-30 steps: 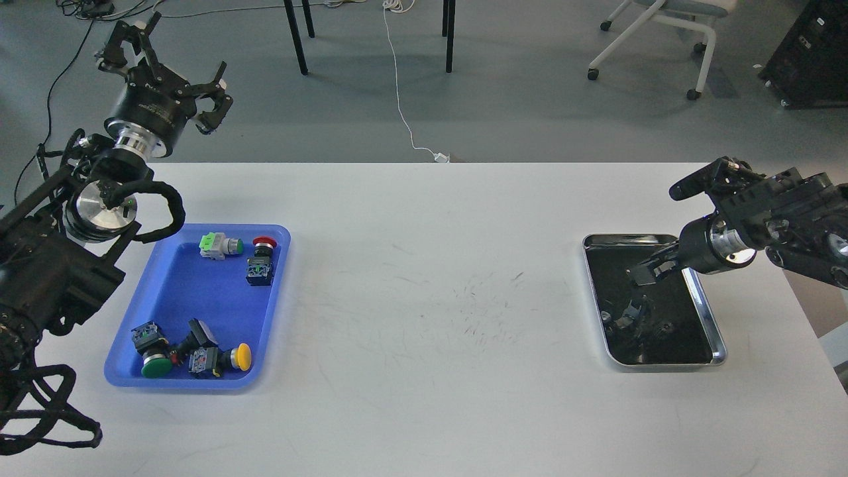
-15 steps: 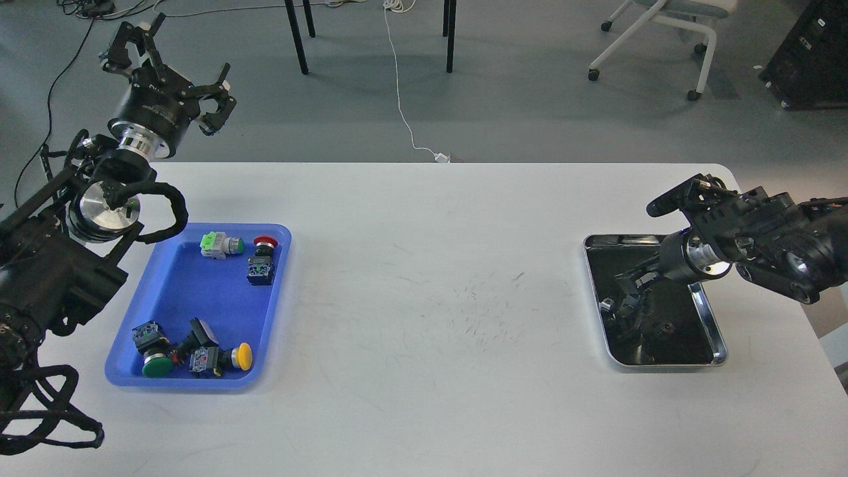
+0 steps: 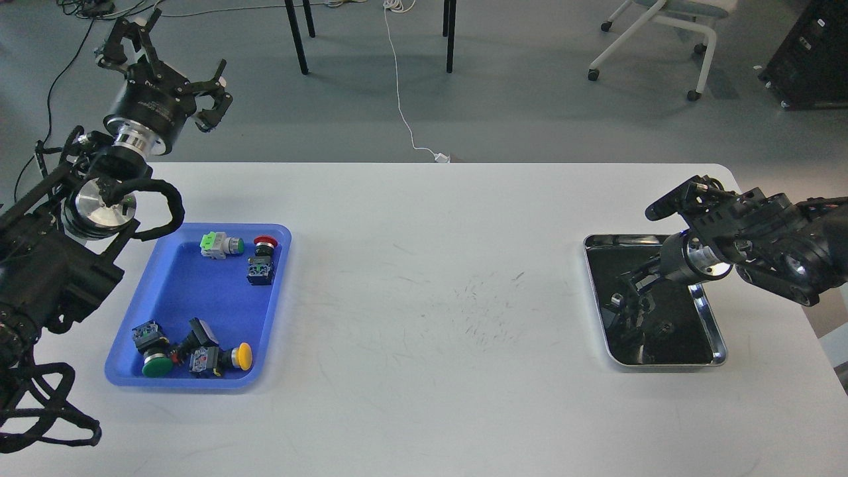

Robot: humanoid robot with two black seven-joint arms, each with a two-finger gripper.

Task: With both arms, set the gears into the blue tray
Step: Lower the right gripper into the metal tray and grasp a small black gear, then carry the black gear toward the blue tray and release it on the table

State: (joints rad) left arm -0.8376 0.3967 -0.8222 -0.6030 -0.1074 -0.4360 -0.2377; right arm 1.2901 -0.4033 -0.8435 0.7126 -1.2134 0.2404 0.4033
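Note:
The blue tray (image 3: 173, 291) lies at the table's left and holds only coloured push-button switches (image 3: 222, 245). At the right, the steel tray (image 3: 721, 344) has a dark inside. One small black gear (image 3: 666, 326) shows faintly near its front; other dark shapes there cannot be told from reflections. My right gripper (image 3: 631, 286) reaches down into this tray from the right, black against black, so its fingers cannot be told apart. My left gripper (image 3: 169, 63) is raised high beyond the table's back left corner, fingers spread, holding nothing.
More push-button switches (image 3: 192, 354) cluster in the blue tray's front end. Past the table's far edge are floor, a white cable (image 3: 401, 99), table legs and a wheeled chair (image 3: 652, 40).
My right arm has swung left and lowered, bringing its gripper deeper over the steel tray's middle. The left gripper has only shifted slightly in place.

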